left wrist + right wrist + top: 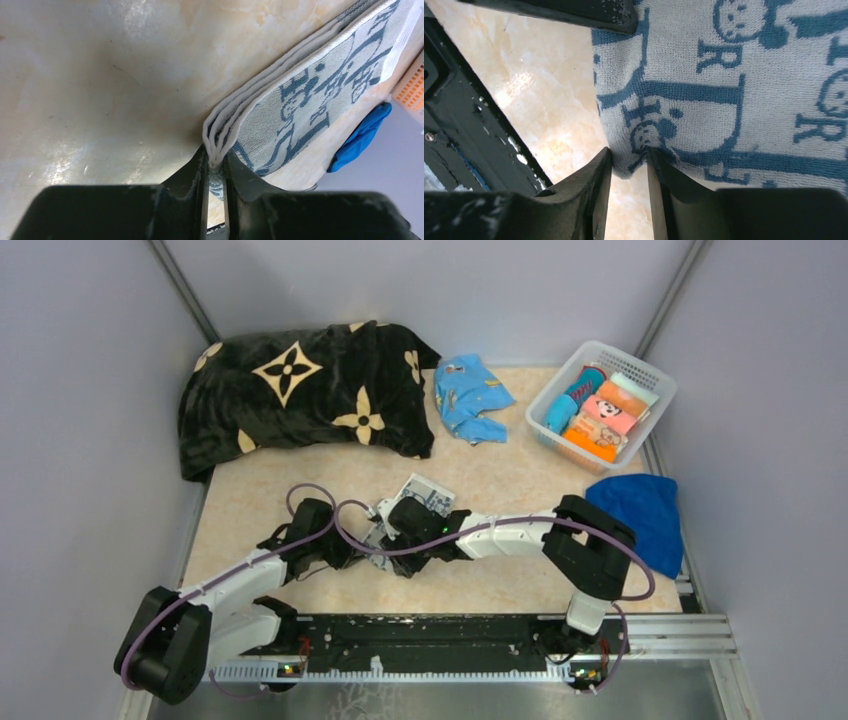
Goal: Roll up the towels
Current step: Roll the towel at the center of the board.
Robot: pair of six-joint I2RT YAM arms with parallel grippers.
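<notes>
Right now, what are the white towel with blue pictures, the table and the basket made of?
The white towel looks like cotton terry: tiny fuzzy loops cover it, and it folds in soft layers. The table looks like cream marble-patterned stone or laminate, with a shiny finish that mirrors light. The basket seems white plastic, its walls a moulded grid of holes.

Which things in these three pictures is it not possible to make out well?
White towel: top view, the arms cover most of it.
Basket contents: top view, too small to name.
Royal-blue towel: top view, the right elbow hides its left edge.
Right gripper: right wrist view, a towel corner sits between the fingers; whether they press it is unclear.
</notes>
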